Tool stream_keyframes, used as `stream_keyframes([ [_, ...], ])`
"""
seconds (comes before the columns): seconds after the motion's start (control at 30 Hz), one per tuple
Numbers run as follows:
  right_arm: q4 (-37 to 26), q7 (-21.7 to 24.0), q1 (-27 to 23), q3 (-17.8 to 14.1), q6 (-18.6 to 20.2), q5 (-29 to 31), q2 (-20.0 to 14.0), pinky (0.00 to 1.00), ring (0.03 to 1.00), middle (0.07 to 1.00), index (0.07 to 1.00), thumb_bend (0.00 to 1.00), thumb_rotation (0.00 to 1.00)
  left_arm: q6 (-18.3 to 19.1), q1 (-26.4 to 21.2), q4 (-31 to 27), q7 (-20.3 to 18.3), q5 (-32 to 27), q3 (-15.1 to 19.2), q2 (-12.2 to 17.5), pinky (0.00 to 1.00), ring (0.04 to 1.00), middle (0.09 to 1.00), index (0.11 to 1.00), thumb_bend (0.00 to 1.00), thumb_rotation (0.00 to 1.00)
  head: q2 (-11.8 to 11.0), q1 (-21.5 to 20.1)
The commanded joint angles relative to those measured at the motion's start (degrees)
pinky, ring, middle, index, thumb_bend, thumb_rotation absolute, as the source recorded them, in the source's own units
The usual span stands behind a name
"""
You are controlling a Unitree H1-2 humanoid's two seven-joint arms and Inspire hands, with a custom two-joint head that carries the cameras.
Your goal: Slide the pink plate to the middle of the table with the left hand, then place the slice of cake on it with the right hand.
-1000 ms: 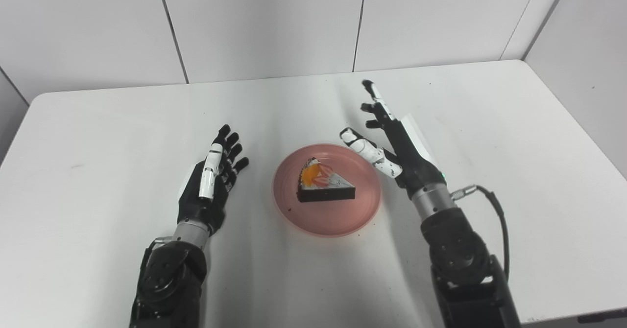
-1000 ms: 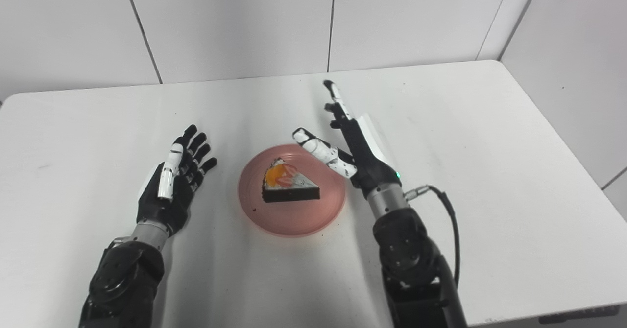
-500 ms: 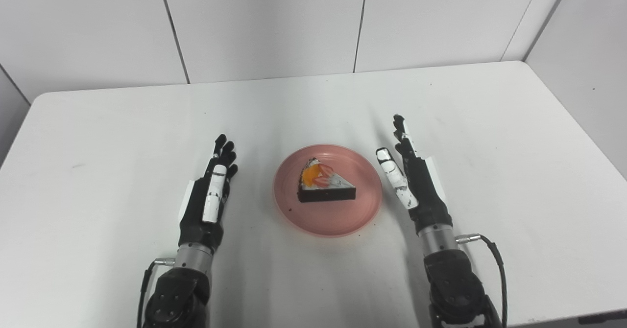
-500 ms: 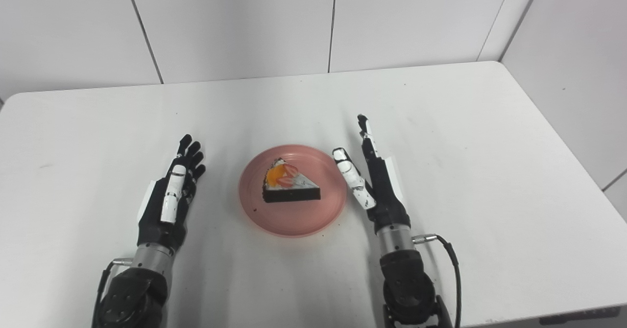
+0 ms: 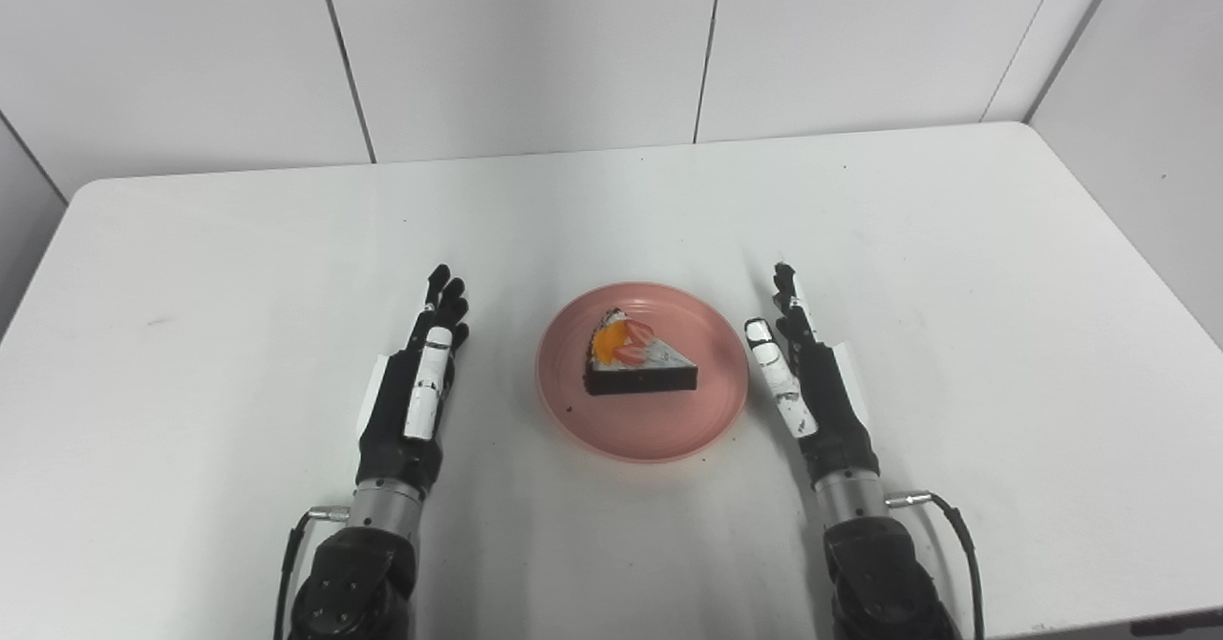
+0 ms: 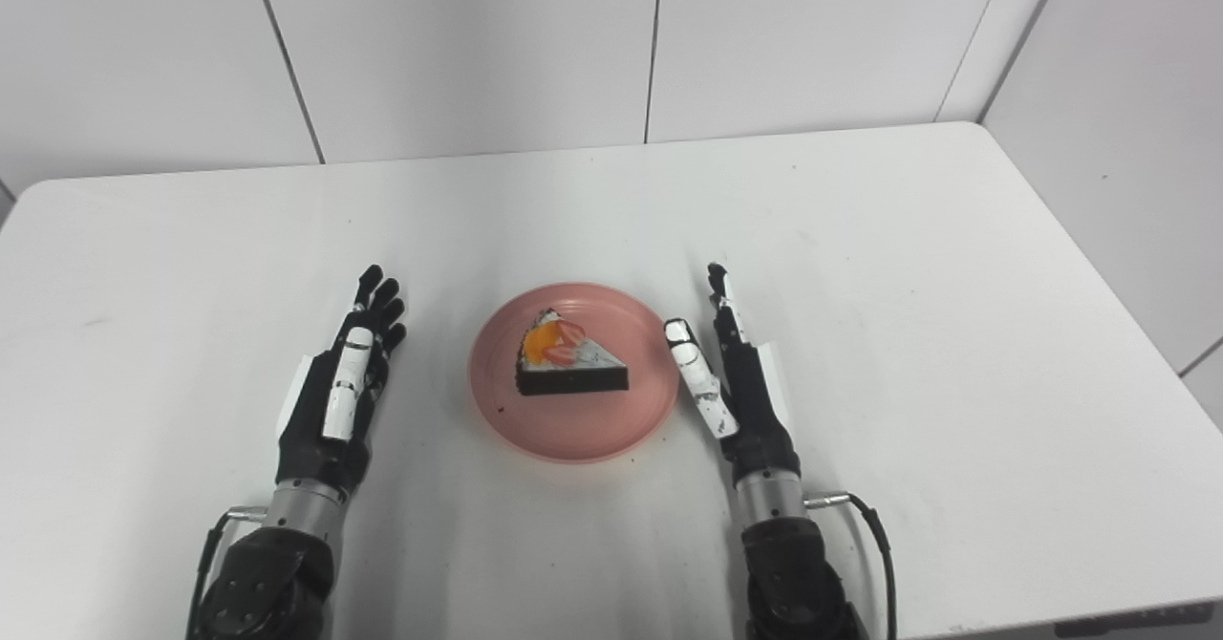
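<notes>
Cake slice (image 5: 638, 365): seated on pink plate (image 5: 669, 430), mid-worktop (image 5: 191, 239). My right hand (image 5: 812, 382): withdrawn beside plate, empty, fingers extended. My left hand (image 5: 411, 392): likewise empty. Task appears complete.

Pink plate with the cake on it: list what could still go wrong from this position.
1. The right hand lies open right beside the rim of the pink plate; a sideways drift of that arm could nudge the plate off centre.
2. The slice of cake sits near the plate's middle, so a bump could slide it toward the rim.
3. The left hand rests open and further off, so it poses less risk.
</notes>
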Motion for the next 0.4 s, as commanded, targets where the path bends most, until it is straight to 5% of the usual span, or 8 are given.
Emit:
stream_keyframes([
  [0.0,0.08,-0.55,-0.90,-0.32,-3.03,1.04,0.04,1.00,0.994,1.000,1.000,0.32,1.00,0.04,1.32,2.61,-0.96,-0.73,-0.56,0.03,1.00,0.998,1.000,0.999,0.42,1.00,-0.06,0.03],
  [0.37,1.70,-0.82,-1.72,-0.38,-3.03,1.81,-0.03,1.00,0.982,0.996,0.994,0.33,1.00,0.14,0.63,3.92,-1.12,-0.88,-0.13,0.37,1.00,0.996,1.000,1.000,0.41,1.00,-0.01,-0.26],
])
